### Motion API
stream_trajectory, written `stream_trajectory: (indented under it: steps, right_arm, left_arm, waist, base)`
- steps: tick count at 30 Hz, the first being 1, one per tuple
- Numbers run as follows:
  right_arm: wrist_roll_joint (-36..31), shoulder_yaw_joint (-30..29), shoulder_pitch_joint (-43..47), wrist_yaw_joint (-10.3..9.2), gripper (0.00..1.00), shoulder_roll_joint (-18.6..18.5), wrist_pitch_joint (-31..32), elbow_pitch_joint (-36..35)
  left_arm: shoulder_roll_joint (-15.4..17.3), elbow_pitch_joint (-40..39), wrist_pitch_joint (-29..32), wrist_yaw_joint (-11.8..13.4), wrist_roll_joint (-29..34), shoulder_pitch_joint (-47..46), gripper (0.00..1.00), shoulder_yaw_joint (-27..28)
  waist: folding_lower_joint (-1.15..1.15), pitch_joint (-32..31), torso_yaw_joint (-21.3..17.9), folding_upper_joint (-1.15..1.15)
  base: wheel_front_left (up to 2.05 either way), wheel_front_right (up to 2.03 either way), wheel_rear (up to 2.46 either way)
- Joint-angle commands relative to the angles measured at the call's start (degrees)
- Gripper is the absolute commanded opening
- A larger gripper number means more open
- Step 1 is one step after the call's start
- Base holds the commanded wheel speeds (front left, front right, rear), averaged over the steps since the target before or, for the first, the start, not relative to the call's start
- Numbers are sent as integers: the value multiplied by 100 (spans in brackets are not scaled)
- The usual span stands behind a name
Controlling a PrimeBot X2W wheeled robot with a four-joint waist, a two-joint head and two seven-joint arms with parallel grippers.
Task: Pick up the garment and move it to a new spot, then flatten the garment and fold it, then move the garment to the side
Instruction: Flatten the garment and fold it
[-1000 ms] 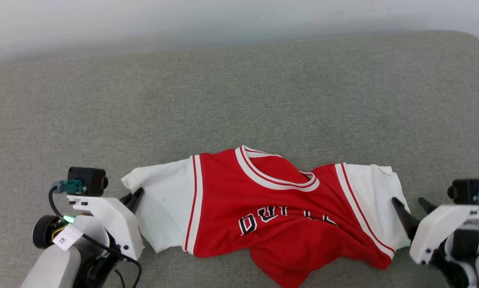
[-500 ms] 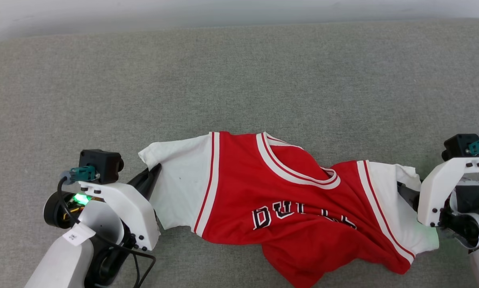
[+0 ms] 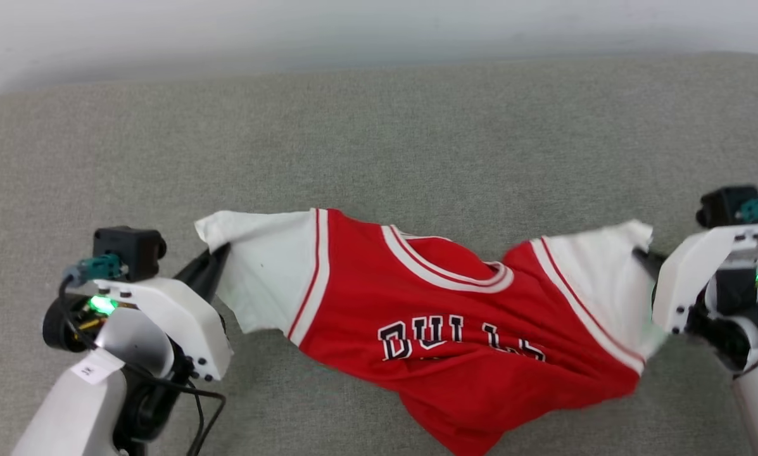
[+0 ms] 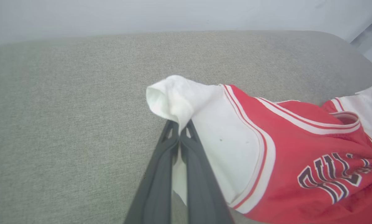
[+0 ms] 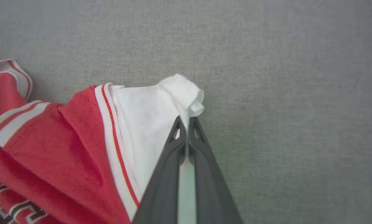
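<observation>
2 sleeves of garment point(image 3: 353, 285) pinched by L hand point(image 4: 179, 124) & R hand point(image 5: 186, 119) over grey cushion point(image 3: 379, 139), wall point(image 3: 227, 31) behind.

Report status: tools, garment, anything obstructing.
Left tool shut on garment, one white sleeve. Right tool shut on the other sleeve. Garment rumpled between them. Nothing in the way.

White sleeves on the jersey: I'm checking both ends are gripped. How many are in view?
2. The left sleeve is at the garment's left end, pinched by the left hand; the right sleeve is at its right end, pinched by the right hand. None seems hidden.
</observation>
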Motion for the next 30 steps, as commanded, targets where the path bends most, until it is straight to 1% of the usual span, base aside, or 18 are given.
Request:
stream_trajectory:
  steps: [1,3,6,10,13,18,23,30]
  right_arm:
    - [-36,-19,-118,-4,0,-4,-79,-57]
    - [-264,-61,-241,-4,0,9,-343,-175]
    - [-543,-177,-486,-4,0,103,-674,-322]
    - [-917,-342,-885,-4,0,261,-969,-426]
    - [-1151,-417,-1286,-4,0,371,-1072,-444]
    - [-1443,-460,-2044,-4,0,488,-1226,-347]
    - [-1657,-581,-2947,-4,0,576,-1503,-156]
    - [-1980,-687,-4337,-4,0,644,-2016,256]
  left_arm:
    - [42,-10,-58,27,21,-88,0,46]
    - [64,15,-131,58,45,-237,0,143]
    - [6,96,-334,115,19,-543,0,312]
    - [-58,366,-617,95,80,-1146,0,425]
    - [-105,656,-815,39,135,-1686,0,468]
    - [-153,1276,-1111,-148,213,-2728,0,462]
    - [-182,2056,-1510,-381,320,-3887,0,474]
    - [-50,2997,-2017,-611,586,-5477,0,437]
  waist:
    - [0,-78,-48,0]
    - [0,-167,-79,0]
    - [0,-256,-116,0]
    - [0,-269,-135,0]
    - [0,-183,-166,0]
    - [0,56,-190,0]
    - [0,452,-204,0]
    - [0,1014,-265,0]
  base:
    - [0,0,0]
    - [0,0,0]
    - [0,0,0]
    - [0,0,0]
    - [0,0,0]
    - [0,0,0]
    - [0,0,0]
    - [0,0,0]
